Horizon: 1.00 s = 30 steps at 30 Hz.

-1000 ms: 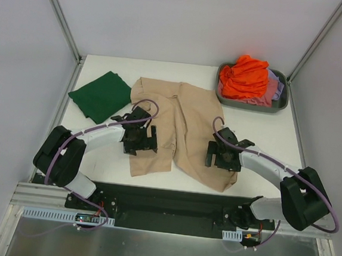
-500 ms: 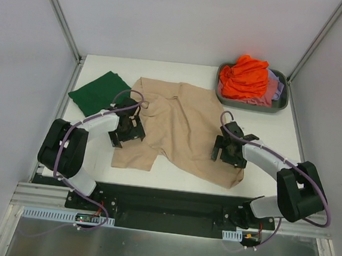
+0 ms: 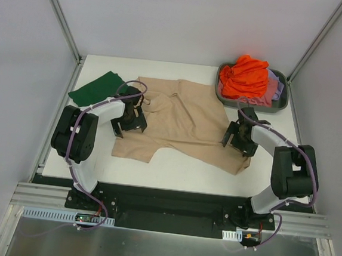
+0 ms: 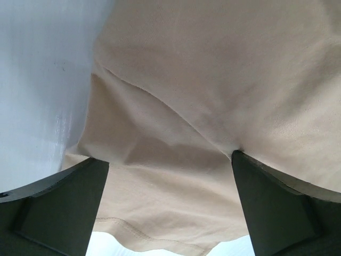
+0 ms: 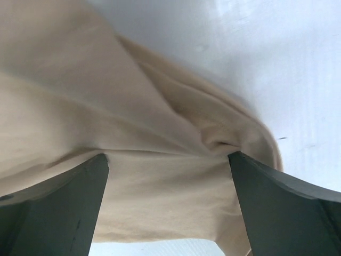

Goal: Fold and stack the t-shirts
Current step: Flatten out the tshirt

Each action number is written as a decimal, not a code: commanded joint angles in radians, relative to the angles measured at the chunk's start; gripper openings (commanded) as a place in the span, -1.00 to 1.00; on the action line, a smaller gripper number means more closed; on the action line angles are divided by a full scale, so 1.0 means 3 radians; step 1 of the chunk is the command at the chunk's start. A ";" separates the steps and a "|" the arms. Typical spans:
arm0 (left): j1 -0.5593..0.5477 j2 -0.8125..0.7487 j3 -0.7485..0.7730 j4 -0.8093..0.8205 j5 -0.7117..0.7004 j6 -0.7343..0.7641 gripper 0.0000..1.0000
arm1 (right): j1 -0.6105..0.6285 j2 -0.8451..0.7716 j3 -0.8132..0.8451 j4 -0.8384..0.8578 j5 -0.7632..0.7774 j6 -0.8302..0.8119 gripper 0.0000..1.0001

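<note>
**Grippers wide over the beige t-shirt [image 3: 181, 114]**

The beige t-shirt lies spread across the middle of the white table [image 3: 173, 171], rumpled, with its near-left part reaching toward the front edge. The left gripper [image 3: 130, 119] is down on the shirt's left side and the right gripper [image 3: 239, 137] on its right edge. Both have their jaws spread as wide as they go, with nothing clamped. In each wrist view the dark fingers [image 4: 58, 208] stand far apart with creased beige cloth lying between them, and bare table shows beside the hem. The dark green t-shirt [image 3: 95, 88] lies flat at the far left, just beside the beige one. The orange t-shirt [image 3: 244, 77] is heaped in the grey tub [image 3: 281, 103] at the far right corner, on top of pink and lavender cloth.
</note>
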 commanded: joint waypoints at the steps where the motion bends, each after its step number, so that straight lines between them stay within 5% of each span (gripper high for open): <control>1: 0.0053 0.0021 -0.0020 0.0097 -0.0018 0.0094 0.98 | -0.0356 -0.0063 0.0017 -0.0113 0.0133 -0.0116 0.98; 10: 0.0048 -0.0179 -0.0281 0.0189 0.0156 0.0110 0.98 | -0.0700 -0.1085 -0.0300 -0.0470 0.0430 -0.0163 0.98; 20: 0.0012 -0.0521 -0.0383 0.0317 0.0371 0.0222 0.98 | -0.0705 -0.2098 -0.0796 -0.0706 -0.0397 -0.0091 0.98; 24: -0.0019 -0.0914 -0.0501 0.0317 0.0483 0.0197 0.98 | -0.0705 -0.2256 -0.0878 -0.0660 -0.0577 -0.0101 0.98; 30: -0.0034 -0.1860 -0.1119 0.0119 0.0034 -0.0160 0.98 | -0.0705 -0.2441 -0.0945 -0.0598 -0.0337 -0.0050 0.93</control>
